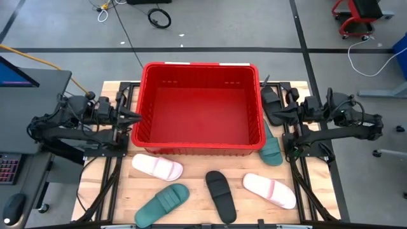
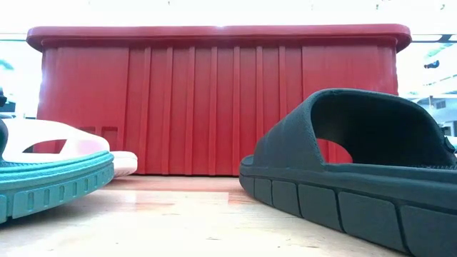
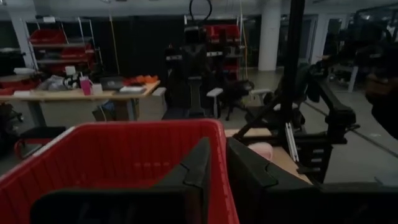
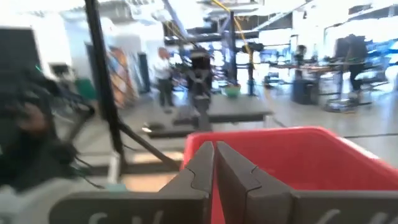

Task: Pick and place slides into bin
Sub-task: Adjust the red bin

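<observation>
High view: I log the bin (image 1: 200, 108) empty, all six slides (image 1: 220, 194) out on the surface around it, none placed, left hand (image 1: 135, 116) slightly open and right hand (image 1: 269, 116) pressed together, the right one moving, by its sides.

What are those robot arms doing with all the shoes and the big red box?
Nothing has been picked up. The red bin sits empty in the middle of the table. The left pincer waits slightly open and the right pincer moves, shut, at its two sides, holding nothing. Six slides lie outside it: a pink slide, a green slide, a black slide and another pink slide in front, plus a black slide and a green slide to the bin's right.
</observation>
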You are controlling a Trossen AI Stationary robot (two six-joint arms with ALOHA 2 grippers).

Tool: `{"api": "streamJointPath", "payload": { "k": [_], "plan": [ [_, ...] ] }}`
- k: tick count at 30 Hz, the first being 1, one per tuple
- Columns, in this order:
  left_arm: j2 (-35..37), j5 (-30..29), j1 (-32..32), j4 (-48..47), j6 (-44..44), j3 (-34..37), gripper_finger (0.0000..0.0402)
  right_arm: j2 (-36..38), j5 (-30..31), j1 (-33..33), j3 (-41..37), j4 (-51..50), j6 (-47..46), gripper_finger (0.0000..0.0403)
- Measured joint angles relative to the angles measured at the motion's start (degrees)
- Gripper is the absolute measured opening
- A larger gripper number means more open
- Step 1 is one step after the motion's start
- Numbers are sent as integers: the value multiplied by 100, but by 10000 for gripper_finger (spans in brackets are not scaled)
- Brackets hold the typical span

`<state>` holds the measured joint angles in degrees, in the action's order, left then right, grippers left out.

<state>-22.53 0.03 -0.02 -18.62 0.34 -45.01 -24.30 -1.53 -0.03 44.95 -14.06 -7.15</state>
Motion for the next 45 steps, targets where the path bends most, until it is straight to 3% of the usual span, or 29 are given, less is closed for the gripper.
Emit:
{"api": "streamJointPath", "payload": {
  "k": [3, 7, 10, 16, 27, 30, 34, 37, 42, 45],
  "plan": [
    [-35, -1, 1, 134, 0, -4, 59, -277, -618, 0, 0, 691, -355, 23],
    [-33, 0, 1, 74, 9, -4, 54, -720, -2053, 62, 2, 1828, -195, 23],
    [-37, 0, 0, -59, -12, -2, 51, -1085, -2775, 206, 9, 2012, -53, 23],
    [-39, 0, -1, -360, -445, 2, 55, -1593, -2988, 436, 7, 1559, -459, 23],
    [-37, 0, 1, -358, -426, 2, 47, -1666, -3059, 435, 235, 1163, -1928, 23],
    [-37, 0, 1, -356, -422, 2, 46, -1733, -2870, 377, 620, -27, -2422, 23],
    [-37, -1, 1, -344, -381, 2, 49, -1909, -1857, 411, 1147, -2544, -2759, 28],
    [-37, -76, 1, -345, -274, 2, 53, -2075, -1185, 413, 1433, -4204, -3599, 34],
    [-37, -108, 1, -349, -221, 2, 59, -2270, -1032, 535, 1650, -6409, -5054, 37],
    [-37, -109, 1, -354, -217, 2, 57, -2322, -692, 544, 1547, -7160, -5310, 37]
  ]
}}
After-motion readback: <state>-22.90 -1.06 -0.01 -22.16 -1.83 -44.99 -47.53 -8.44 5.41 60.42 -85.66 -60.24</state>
